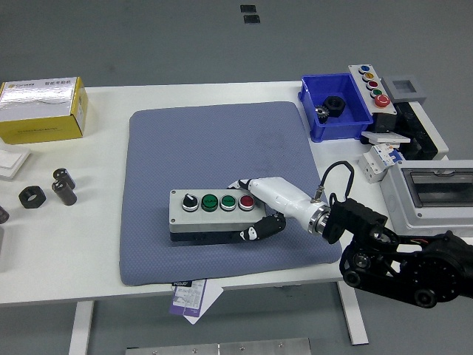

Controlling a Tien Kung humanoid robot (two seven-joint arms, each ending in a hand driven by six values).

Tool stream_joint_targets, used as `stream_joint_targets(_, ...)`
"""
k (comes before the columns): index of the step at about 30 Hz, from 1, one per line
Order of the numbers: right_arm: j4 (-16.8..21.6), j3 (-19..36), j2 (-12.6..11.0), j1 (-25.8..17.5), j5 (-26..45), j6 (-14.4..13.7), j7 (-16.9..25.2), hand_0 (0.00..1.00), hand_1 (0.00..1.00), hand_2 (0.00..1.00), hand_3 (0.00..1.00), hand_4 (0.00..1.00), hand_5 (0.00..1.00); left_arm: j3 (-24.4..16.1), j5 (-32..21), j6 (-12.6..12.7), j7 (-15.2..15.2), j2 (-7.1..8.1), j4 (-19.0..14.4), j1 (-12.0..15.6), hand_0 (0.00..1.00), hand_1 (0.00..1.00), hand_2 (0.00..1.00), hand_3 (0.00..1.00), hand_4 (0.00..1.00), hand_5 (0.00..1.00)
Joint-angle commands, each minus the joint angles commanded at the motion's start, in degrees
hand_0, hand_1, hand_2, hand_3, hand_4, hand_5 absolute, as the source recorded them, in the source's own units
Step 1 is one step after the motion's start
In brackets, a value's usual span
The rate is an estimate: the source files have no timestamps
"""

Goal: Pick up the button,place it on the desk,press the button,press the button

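Observation:
A grey button box [211, 214] with a black knob, two green buttons and a red button on top lies level on the blue-grey mat [214, 148], near the mat's front edge. My right hand [260, 207] comes in from the lower right and is shut on the box's right end, with white fingers [255, 183] over the top edge and black fingertips [259, 230] under the front side. My left hand is out of view.
A blue bin [336, 107] with a black part stands at the back right, beside a second button box [372, 85] and grey electrical enclosures [432, 192]. A yellow box [42, 109] and black nuts and cylinders [46, 190] lie at the left.

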Motion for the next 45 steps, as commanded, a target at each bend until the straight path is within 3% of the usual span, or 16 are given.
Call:
stream_joint_targets(1, 0.0, 0.0, 0.0, 0.0, 0.2, 0.2, -0.1, 0.548, 0.575, 0.524, 0.621, 0.408, 0.002, 0.0, 0.0, 0.0, 0.0, -0.01, 0.0, 0.0, 0.715, 0.697, 0.621, 0.622, 0.716, 0.23)
stream_joint_targets(2, -0.1, 0.0, 0.0, -0.1, 0.4, 0.3, -0.2, 0.649, 0.673, 0.665, 0.68, 0.324, 0.002, 0.0, 0.0, 0.0, 0.0, -0.02, 0.0, 0.0, 0.715, 0.697, 0.621, 0.622, 0.716, 0.231)
stream_joint_targets(7, 0.0, 0.1, -0.1, -0.2, 2.0, 1.1, -0.5, 0.649, 0.673, 0.665, 0.68, 0.324, 0.002, 0.0, 0.0, 0.0, 0.0, -0.08, 0.0, 0.1, 0.715, 0.697, 0.621, 0.622, 0.716, 0.231)
stream_joint_targets(8, 0.0, 0.1, -0.2, -0.2, 2.4, 1.2, -0.5, 0.758, 0.73, 0.747, 0.737, 0.37, 0.002, 0.0, 0.0, 0.0, 0.1, -0.07, 0.0, 0.1, 0.715, 0.697, 0.621, 0.623, 0.717, 0.233)
stream_joint_targets(18, 0.0, 1.0, -0.8, -0.4, 7.6, 2.5, 0.5, 0.784, 0.757, 0.797, 0.782, 0.407, 0.002, -0.2, 0.1, 0.0, 0.1, 0.03, 0.0, 0.2, 0.715, 0.697, 0.621, 0.623, 0.716, 0.233)
stream_joint_targets(25, -1.6, 3.5, -1.6, -0.7, 17.4, 7.8, 5.1, 0.783, 0.773, 0.834, 0.809, 0.445, 0.002, 0.2, -0.4, 0.0, 0.0, -0.07, -0.1, 0.4, 0.715, 0.697, 0.621, 0.622, 0.717, 0.235)
stream_joint_targets(26, -1.8, 3.7, -1.7, -0.7, 18.6, 8.0, 5.6, 0.787, 0.786, 0.847, 0.848, 0.476, 0.002, 0.1, -0.4, 0.0, 0.0, -0.08, -0.1, 0.4, 0.715, 0.697, 0.621, 0.622, 0.717, 0.234)
stream_joint_targets(31, -2.1, 3.7, -1.8, -0.5, 22.3, 7.5, 7.5, 0.787, 0.786, 0.847, 0.848, 0.476, 0.002, 0.0, -0.3, 0.1, 0.0, -0.05, -0.1, 0.4, 0.715, 0.697, 0.621, 0.622, 0.717, 0.234)
stream_joint_targets(32, -2.2, 3.5, -1.8, -0.4, 22.3, 7.3, 7.6, 0.839, 0.869, 0.956, 0.93, 0.489, 0.002, 0.1, -0.4, 0.1, 0.0, -0.05, -0.1, 0.3, 0.715, 0.697, 0.621, 0.622, 0.716, 0.233)
stream_joint_targets(45, -4.2, 0.4, -1.4, 0.6, 16.4, 4.3, 8.0, 0.904, 0.911, 0.984, 0.965, 0.531, 0.002, 0.1, -0.3, 0.1, 0.0, -0.03, -0.1, 0.2, 0.715, 0.697, 0.62, 0.622, 0.715, 0.231)
